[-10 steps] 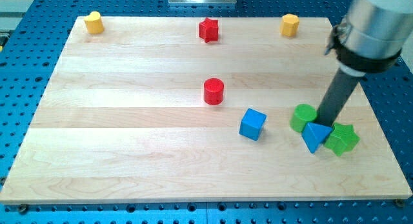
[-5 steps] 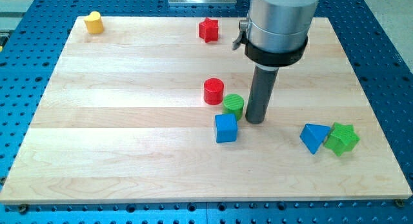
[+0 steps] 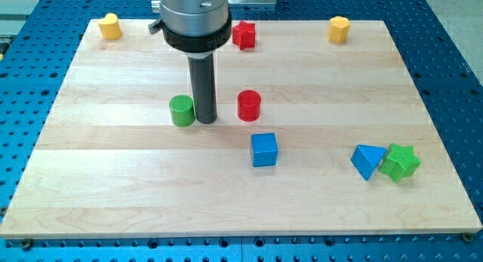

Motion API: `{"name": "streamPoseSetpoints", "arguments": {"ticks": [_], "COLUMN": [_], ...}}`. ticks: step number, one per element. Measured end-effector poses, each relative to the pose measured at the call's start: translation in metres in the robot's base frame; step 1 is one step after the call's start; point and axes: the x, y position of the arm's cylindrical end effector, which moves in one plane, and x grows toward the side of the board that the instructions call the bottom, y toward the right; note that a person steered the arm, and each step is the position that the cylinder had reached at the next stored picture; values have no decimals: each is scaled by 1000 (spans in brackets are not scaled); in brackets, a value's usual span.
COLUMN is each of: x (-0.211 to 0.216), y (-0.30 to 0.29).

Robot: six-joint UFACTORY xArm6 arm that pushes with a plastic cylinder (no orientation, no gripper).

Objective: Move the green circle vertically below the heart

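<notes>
The green circle is a short green cylinder left of the board's middle. My tip touches its right side. The yellow heart sits at the board's top left corner, well above and to the left of the green circle. The red circle stands just right of my rod.
A red star is at the top middle, a yellow hexagon at the top right. A blue cube lies below the red circle. A blue triangle and green star touch at the lower right.
My tip swept left across the board, pushing the green circle from beside the blue triangle, past the red circle, to left of centre. The blue cube was nudged left.
</notes>
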Motion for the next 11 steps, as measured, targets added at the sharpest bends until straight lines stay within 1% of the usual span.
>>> {"name": "streamPoseSetpoints", "arguments": {"ticks": [2, 3, 4, 5, 6, 7, 11], "x": [0, 0, 10, 52, 57, 44, 36], "y": [-121, -148, -146, -157, -188, -193, -193]}}
